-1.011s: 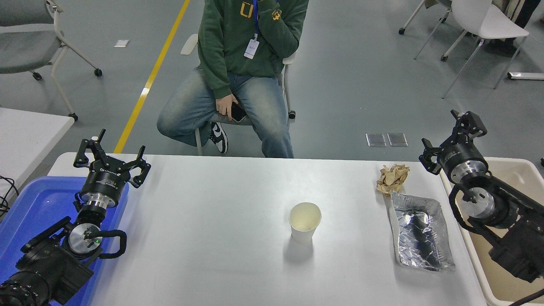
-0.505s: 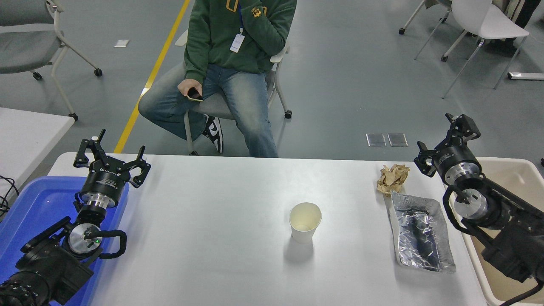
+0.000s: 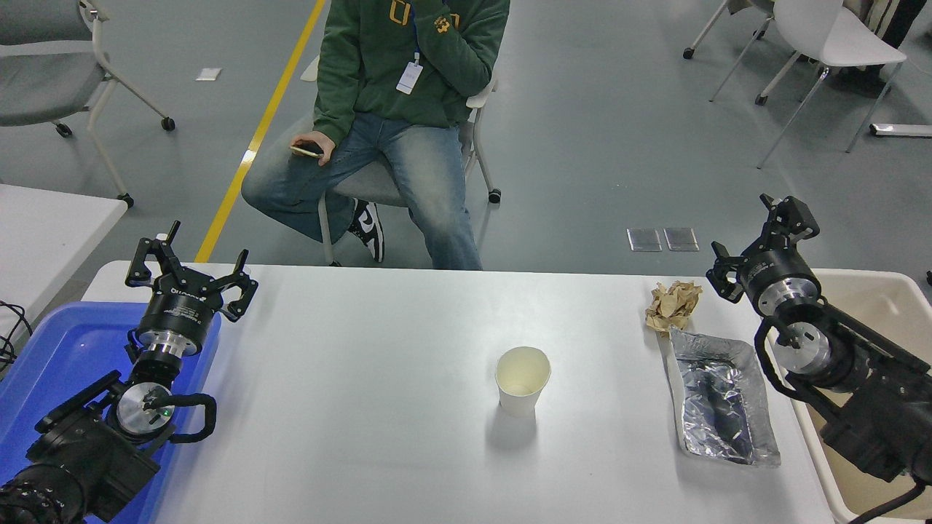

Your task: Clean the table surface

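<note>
Worktop (image 3: 364, 378), white and wide, is filling the lower frame, carrying a foil pouch (image 3: 721, 397), paper cup (image 3: 522, 380) and crumpled brown paper (image 3: 673, 304). Left gripper (image 3: 191, 275) is hanging spread wide; right gripper (image 3: 757, 240) is hovering wide, empty. No writing is reading clearly.

Seated person (image 3: 397, 109), blue tray (image 3: 65, 364)

Likely a lab: yellow floor line (image 3: 266, 120), rolling chairs (image 3: 823, 44).

Single head view, high behind table surface (image 3: 378, 364), facing forward-down.
</note>
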